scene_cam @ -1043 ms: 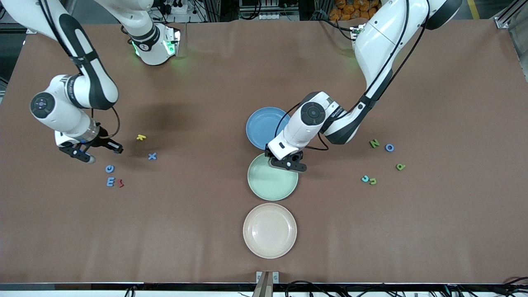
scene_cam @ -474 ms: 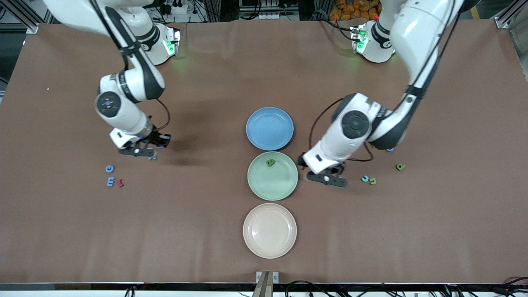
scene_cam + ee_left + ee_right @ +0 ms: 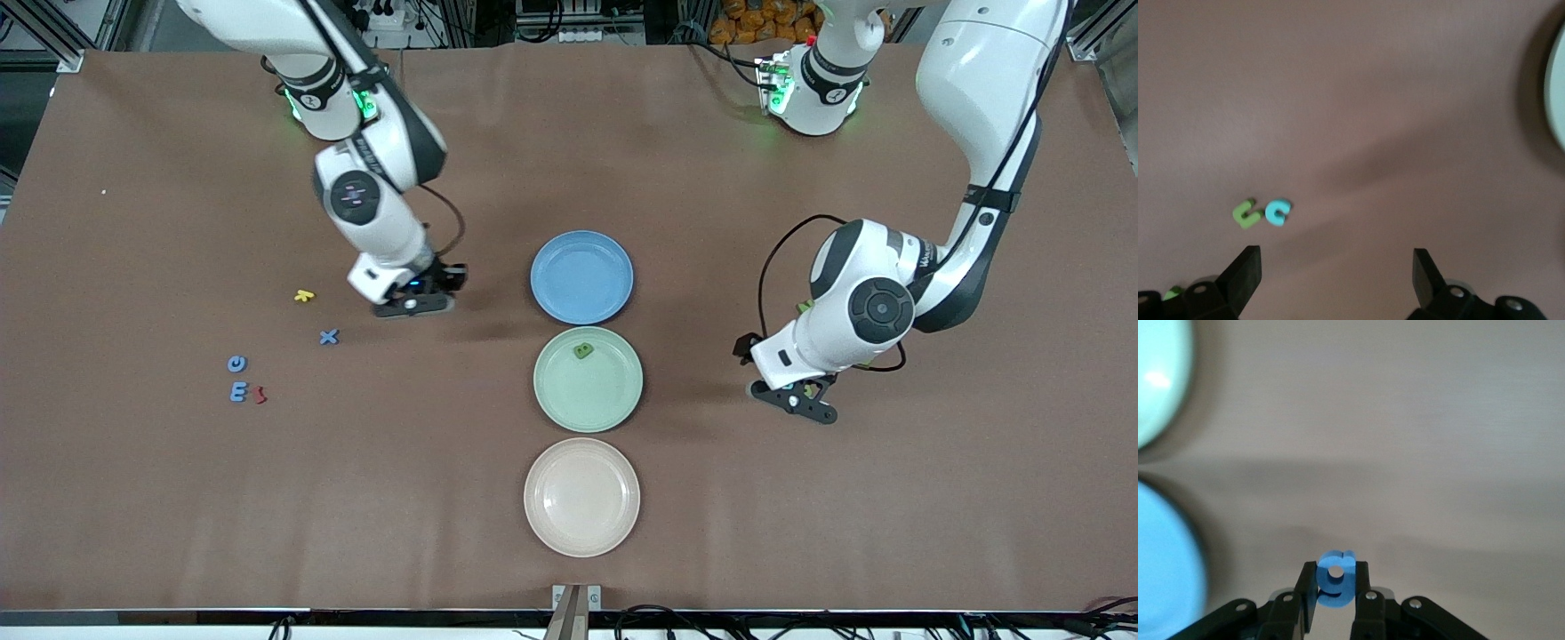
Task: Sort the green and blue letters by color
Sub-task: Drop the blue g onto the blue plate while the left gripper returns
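Observation:
My right gripper is shut on a blue letter. It hangs over bare table beside the blue plate, on the side toward the right arm's end. A blue X, G and E lie on the table at that end. One green letter lies in the green plate. My left gripper is open and empty over the table toward the left arm's end. In the left wrist view a green letter and a light blue letter lie side by side just ahead of its fingers.
A white plate sits nearer the front camera than the green plate. A yellow letter and a dark red piece lie among the blue letters. The left arm hides other letters at its end.
The left gripper opened, left a green letter in the green plate and swung toward its own end. The right gripper moved from the blue letters toward the blue plate, staying shut.

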You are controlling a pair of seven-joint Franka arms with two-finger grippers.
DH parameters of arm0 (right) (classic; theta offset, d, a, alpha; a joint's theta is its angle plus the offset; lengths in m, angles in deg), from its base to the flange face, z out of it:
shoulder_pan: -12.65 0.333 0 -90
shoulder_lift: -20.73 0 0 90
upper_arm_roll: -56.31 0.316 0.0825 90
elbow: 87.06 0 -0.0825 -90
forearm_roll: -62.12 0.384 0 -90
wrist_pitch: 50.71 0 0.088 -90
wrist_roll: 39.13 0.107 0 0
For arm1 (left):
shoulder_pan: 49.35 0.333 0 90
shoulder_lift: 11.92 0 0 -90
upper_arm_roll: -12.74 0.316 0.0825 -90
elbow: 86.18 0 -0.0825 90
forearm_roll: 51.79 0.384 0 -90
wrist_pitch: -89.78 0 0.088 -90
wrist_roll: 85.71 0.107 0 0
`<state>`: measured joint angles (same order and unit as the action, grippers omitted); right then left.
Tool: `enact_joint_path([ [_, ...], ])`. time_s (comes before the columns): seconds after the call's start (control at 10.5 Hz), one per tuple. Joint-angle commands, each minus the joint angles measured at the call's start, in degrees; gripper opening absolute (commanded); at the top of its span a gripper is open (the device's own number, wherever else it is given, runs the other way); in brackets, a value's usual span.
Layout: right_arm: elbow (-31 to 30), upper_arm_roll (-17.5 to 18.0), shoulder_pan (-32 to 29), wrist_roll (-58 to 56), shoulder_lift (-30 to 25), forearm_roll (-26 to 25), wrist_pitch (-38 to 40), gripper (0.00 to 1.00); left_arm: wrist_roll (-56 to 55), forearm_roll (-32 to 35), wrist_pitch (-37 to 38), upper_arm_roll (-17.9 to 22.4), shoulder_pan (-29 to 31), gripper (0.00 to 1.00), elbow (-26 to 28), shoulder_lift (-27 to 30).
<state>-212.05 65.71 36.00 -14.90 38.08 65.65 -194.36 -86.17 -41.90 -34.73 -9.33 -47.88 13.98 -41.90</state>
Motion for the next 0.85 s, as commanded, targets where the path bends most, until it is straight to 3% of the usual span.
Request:
enact_joint_path([
  [0.0, 12.38, -0.52, 8.44, 9.4, 9.34, 1.31, 0.92, 0.0, 5.53, 1.37, -3.26, -0.78, 0.12, 1.0, 16.34, 11.58],
  [0.28, 17.31, -0.52, 14.07, 16.25, 13.74, 1.31, 0.83, 0.0, 12.57, 1.37, -10.04, -1.57, 2.14, 1.0, 27.78, 17.65],
  [0.47, 18.82, -0.17, 15.14, 21.61, 14.46, 1.31, 0.92, 0.09, 20.71, 1.37, -13.46, -1.66, 6.58, 1.0, 31.14, 18.38],
  [0.57, 18.82, 0.87, 15.14, 23.82, 14.37, 1.39, 1.09, 0.47, 25.2, 1.37, -15.48, -1.75, 8.36, 1.0, 32.28, 18.2],
  [0.66, 18.82, 0.97, 14.97, 26.01, 14.11, 1.31, 1.88, 0.99, 27.07, 1.37, -17.68, -1.75, 8.99, 1.0, 33.95, 18.11],
  [0.76, 18.82, 0.97, 14.71, 26.38, 13.5, 1.31, 3.98, 1.0, 27.52, 1.37, -20.66, -1.75, 9.08, 1.0, 35.79, 17.94],
])
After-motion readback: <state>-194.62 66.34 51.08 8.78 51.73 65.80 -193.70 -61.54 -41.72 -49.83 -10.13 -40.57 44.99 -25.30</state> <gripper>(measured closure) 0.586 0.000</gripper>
